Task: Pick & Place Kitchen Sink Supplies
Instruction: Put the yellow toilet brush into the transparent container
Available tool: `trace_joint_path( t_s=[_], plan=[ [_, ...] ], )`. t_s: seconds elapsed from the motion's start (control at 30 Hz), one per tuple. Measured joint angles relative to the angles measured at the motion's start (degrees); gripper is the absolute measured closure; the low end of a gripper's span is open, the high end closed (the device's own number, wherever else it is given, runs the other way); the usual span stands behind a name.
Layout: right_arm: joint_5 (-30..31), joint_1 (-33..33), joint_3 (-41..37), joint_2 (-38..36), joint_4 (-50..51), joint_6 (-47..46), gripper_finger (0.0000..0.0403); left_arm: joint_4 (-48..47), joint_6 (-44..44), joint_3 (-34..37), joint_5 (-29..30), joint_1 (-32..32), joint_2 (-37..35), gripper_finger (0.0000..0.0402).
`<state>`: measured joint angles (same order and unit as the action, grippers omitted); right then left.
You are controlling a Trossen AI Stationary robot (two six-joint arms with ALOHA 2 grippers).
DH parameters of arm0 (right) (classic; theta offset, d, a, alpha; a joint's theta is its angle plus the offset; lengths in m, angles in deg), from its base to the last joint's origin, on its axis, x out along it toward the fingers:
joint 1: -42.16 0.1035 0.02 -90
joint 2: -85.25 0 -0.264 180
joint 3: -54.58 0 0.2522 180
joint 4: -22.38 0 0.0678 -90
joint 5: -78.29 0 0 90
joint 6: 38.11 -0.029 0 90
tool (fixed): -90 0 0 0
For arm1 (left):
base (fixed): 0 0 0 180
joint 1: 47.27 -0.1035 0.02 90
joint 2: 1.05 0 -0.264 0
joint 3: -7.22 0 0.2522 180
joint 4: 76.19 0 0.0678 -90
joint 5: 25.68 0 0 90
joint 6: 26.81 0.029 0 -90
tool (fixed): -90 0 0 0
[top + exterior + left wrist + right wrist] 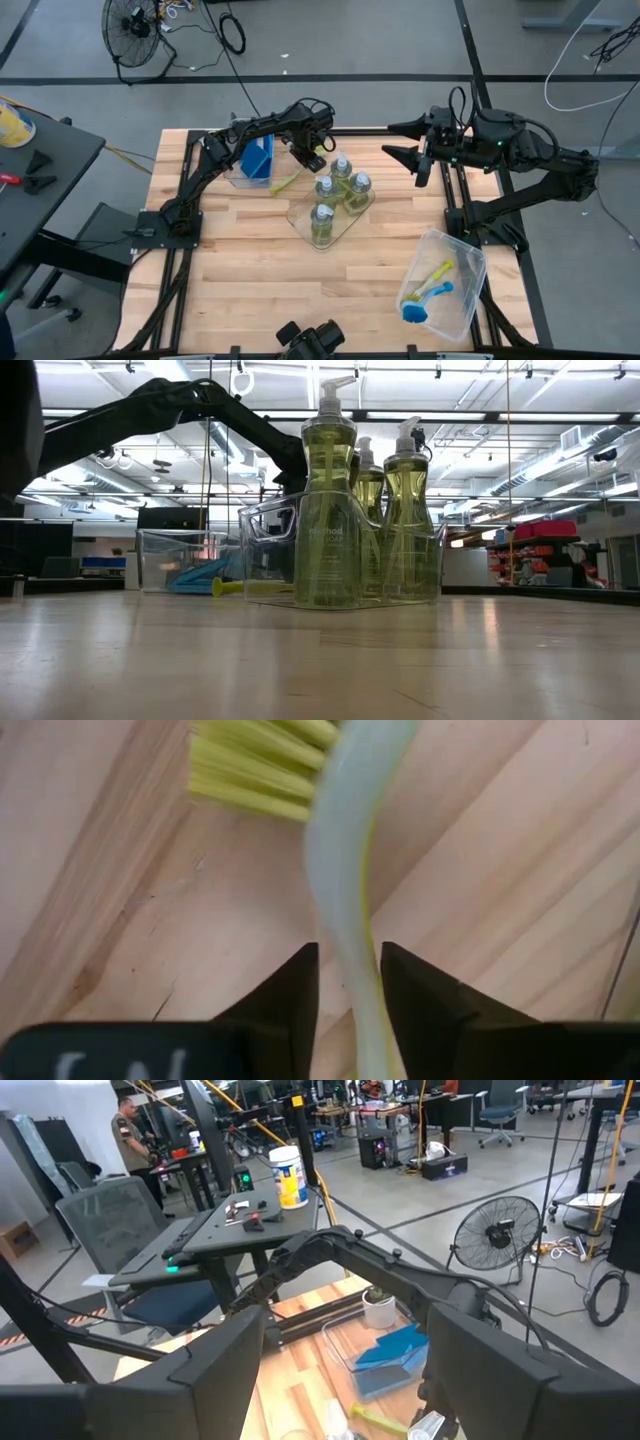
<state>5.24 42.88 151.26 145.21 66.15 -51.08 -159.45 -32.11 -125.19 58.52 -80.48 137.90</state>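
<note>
A yellow-green dish brush [285, 183] lies flat on the wood table between a clear bin [238, 178] of blue sponges [258, 158] and a clear tray [300, 213] holding several upright bottles [340, 190] of yellow-green liquid. My left gripper [312, 160] points down over the brush's handle and is closing on it; in the left wrist view the bristles [260, 765] show beyond the gripper [349, 995]. My right gripper [397, 140] hangs open high above the table's far right, with nothing between its fingers. My left gripper is closing on the brush's pale handle [348, 955] between its two fingers [290, 995], partway back from the bristle head. The fingers come from above, pointing down, and lie across the handle. The brush still lies on the table.
A second clear bin [470, 262] at the near right holds a yellow-green brush [437, 272] and a blue brush [418, 308]. The bottle tray stands close to the right of my left gripper. Bare wood lies at the table's near left [240, 290].
</note>
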Motion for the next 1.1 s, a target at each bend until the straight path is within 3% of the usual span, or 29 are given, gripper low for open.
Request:
trace_joint_path(
  t_s=[0.33,0.63,1.1],
  plan=[
    [0.02,0.01,0.0,0.0,-0.51,0.0,0.0117,0.08,0.3,-0.07,0.63,0.06,-0.54,0.0396],
    [0.0,0.0,0.0,0.0,-0.59,0.0,0.0117,-0.13,0.07,-0.07,1.49,-0.11,-0.34,0.0398],
    [-0.09,0.01,0.0,0.01,-0.56,0.0,0.0117,-2.02,2.91,0.09,0.85,0.31,-1.41,0.0367]
  ],
)
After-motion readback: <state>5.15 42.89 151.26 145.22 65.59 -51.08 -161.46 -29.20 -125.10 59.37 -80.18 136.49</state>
